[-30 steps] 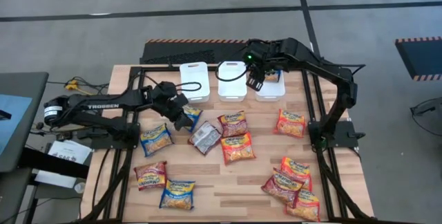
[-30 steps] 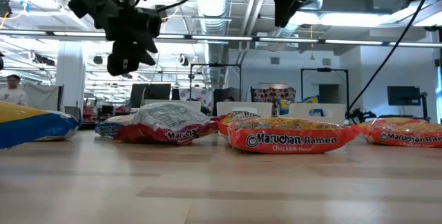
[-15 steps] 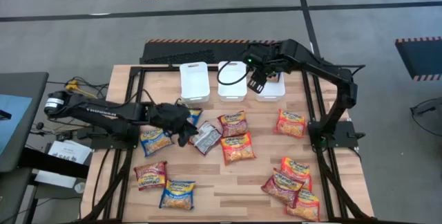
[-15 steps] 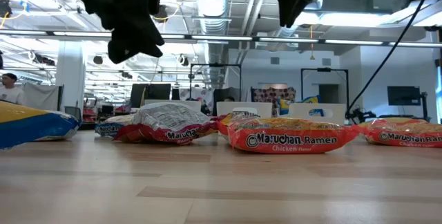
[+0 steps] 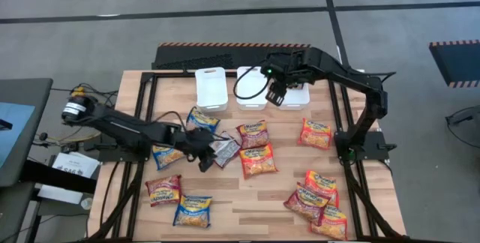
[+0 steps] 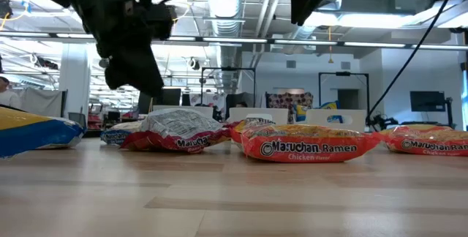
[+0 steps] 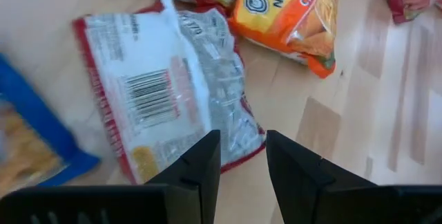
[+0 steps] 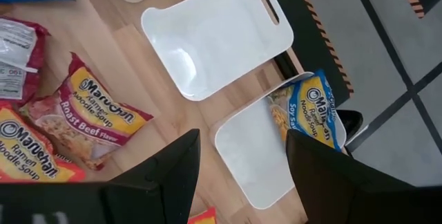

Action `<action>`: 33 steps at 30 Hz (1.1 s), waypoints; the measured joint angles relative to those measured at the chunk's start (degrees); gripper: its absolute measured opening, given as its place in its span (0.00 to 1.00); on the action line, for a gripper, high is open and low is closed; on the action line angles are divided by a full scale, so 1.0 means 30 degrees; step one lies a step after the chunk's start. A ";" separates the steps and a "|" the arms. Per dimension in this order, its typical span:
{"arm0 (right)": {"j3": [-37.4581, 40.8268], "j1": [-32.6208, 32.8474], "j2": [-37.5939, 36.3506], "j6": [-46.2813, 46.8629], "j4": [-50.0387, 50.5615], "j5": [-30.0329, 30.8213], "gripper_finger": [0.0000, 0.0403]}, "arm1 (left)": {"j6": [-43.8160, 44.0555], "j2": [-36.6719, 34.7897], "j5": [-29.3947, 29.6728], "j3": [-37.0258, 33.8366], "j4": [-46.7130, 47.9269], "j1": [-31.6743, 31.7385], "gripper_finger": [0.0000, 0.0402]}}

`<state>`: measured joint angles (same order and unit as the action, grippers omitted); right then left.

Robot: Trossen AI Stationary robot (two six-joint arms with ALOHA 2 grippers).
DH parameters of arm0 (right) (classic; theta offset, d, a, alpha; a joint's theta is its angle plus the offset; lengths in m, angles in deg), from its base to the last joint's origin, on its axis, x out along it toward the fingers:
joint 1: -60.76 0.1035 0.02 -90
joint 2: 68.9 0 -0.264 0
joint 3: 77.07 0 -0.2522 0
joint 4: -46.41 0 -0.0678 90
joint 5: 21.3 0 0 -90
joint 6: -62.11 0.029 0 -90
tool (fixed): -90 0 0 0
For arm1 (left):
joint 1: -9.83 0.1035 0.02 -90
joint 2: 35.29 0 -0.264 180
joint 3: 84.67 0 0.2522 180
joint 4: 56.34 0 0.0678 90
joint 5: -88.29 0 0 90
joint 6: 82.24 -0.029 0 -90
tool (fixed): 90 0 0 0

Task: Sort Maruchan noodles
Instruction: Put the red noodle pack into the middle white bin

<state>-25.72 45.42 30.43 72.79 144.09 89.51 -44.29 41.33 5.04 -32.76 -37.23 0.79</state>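
Maruchan noodle packets in orange, maroon and blue lie flat across the table. A maroon packet [image 7: 166, 86] lies face down, barcode up, near the table's middle [image 5: 223, 151]. My left gripper [image 7: 243, 163] hovers open just above that packet's near corner, at its left side [image 5: 205, 162], touching nothing. My right gripper [image 8: 242, 169] hangs open high over the middle and right white bins [image 5: 276, 93]. A blue packet [image 8: 309, 110] leans against the right bin's far wall [image 5: 294, 93].
Three white bins [image 5: 211, 88] stand in a row at the far edge. A blue packet [image 5: 201, 118] and another [image 5: 168, 153] lie left of the face-down one, an orange packet [image 5: 257, 160] right of it. More packets cluster at the near right [image 5: 315, 198].
My left gripper has swung from beside the blue packet toward the table's near edge and a little right, sinking and rolling, and now stands low over the face-down maroon packet's near corner. No packet has moved.
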 joint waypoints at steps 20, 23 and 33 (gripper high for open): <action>0.0000 0.0140 0.0000 -0.0015 0.0087 -0.0022 0.59 | 0.0737 0.6497 0.1681 0.1163 -0.1340 0.0678 0.26; 0.0000 0.0132 0.0000 -0.0046 0.0080 -0.0029 0.59 | 0.0752 0.7034 0.2108 0.1222 -0.1420 0.0675 0.25; 0.0000 0.0125 0.0000 -0.0044 0.0000 -0.0019 0.59 | 0.0739 0.7349 0.2831 0.1188 -0.1496 0.0685 0.02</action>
<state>-25.72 45.80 30.43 72.66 144.09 89.46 -42.08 63.38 13.53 -29.20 -41.72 2.84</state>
